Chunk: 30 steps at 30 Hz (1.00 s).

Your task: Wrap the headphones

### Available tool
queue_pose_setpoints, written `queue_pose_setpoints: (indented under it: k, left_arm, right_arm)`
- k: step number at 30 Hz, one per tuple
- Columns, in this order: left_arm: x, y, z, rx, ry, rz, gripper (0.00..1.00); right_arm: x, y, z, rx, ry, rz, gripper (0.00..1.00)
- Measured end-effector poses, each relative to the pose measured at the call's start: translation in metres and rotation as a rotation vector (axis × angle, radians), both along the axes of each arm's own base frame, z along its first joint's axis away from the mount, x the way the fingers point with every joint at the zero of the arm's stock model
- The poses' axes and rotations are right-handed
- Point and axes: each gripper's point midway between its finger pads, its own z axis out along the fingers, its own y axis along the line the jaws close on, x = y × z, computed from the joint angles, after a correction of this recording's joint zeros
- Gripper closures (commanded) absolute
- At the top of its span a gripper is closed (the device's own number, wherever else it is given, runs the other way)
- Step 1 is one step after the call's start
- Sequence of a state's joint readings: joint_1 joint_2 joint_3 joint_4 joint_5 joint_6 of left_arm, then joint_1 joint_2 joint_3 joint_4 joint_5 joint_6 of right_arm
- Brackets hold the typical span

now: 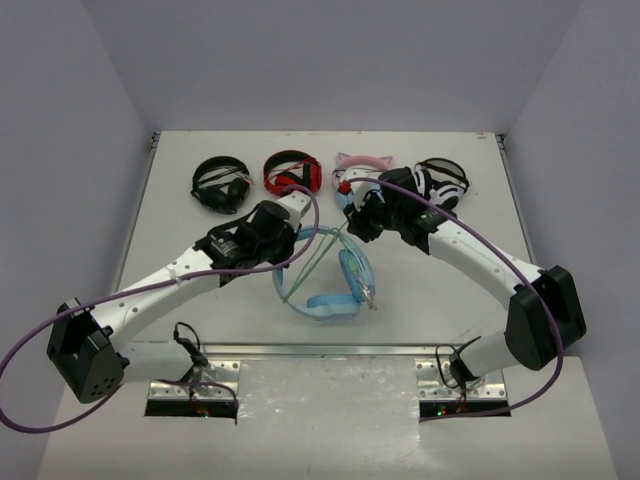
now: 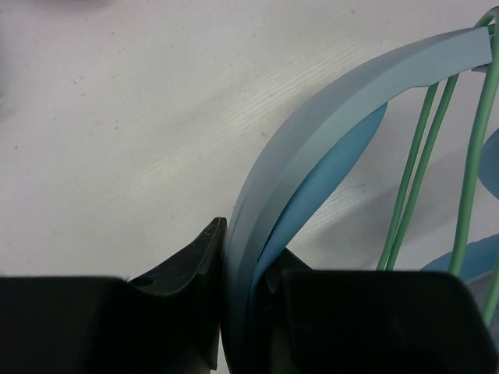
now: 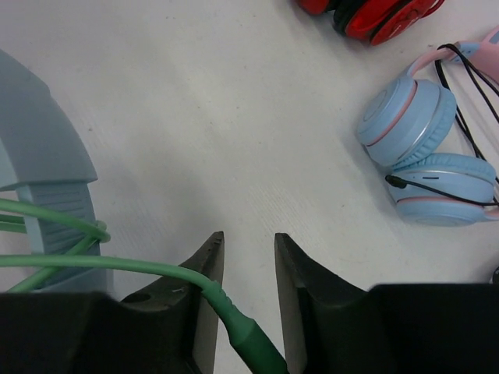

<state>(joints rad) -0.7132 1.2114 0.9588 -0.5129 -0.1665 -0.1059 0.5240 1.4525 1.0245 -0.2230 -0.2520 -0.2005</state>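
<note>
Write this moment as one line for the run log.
left pincer: shut on headphones headband | right pincer: open, cable between jaws | wrap: unfinished

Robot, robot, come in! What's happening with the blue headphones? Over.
Left gripper shut on headband. Right gripper open, green cable between jaws. Cat-ear pair nearby, not touching.

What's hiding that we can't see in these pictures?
Top view: the left gripper fingertips, under its own wrist.
Left wrist view: the headphones earcups, mostly cut off at the right edge.
Right wrist view: the cable plug's end, past the bottom edge between the right gripper fingers.
</note>
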Motion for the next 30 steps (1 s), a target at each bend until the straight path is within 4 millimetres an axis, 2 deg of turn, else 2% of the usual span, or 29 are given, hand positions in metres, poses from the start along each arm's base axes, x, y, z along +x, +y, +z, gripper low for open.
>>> queue_pose_setpoints:
  k: [1,6,8,13,19,20,22,23,27,30]
  left_arm:
    - [-0.001,0.000,0.000,-0.003,0.005,-0.003,1.00]
    - [0.003,0.002,0.002,-0.052,0.037,-0.008,1.00]
    - [0.008,0.009,0.003,-0.083,0.055,0.010,1.00]
    - [0.028,0.029,0.008,-0.151,0.060,0.071,1.00]
    - [0.030,0.028,0.010,-0.163,0.054,0.051,1.00]
    - [0.030,0.029,0.010,-0.161,0.053,0.048,1.00]
    - [0.033,0.033,0.009,-0.153,0.047,0.048,1.00]
    - [0.034,0.036,0.008,-0.146,0.045,0.048,1.00]
    - [0.044,0.049,-0.001,-0.114,0.054,0.048,1.00]
    - [0.054,0.060,-0.014,-0.084,0.092,0.049,1.00]
  right_arm:
    - [0.000,0.000,0.000,0.007,0.004,-0.001,0.60]
    - [0.002,0.002,-0.001,0.027,0.008,-0.011,0.55]
    - [0.006,0.000,-0.003,0.034,0.003,-0.033,0.44]
    - [0.010,-0.022,-0.022,0.047,0.044,-0.114,0.41]
    - [0.014,-0.049,-0.039,0.086,0.116,-0.240,0.38]
    - [0.017,-0.054,-0.039,0.101,0.128,-0.269,0.27]
    - [0.022,-0.064,-0.038,0.131,0.149,-0.328,0.18]
    - [0.024,-0.069,-0.038,0.145,0.160,-0.356,0.01]
    - [0.024,-0.083,-0.034,0.189,0.205,-0.455,0.01]
    - [0.017,-0.083,-0.021,0.224,0.217,-0.482,0.01]
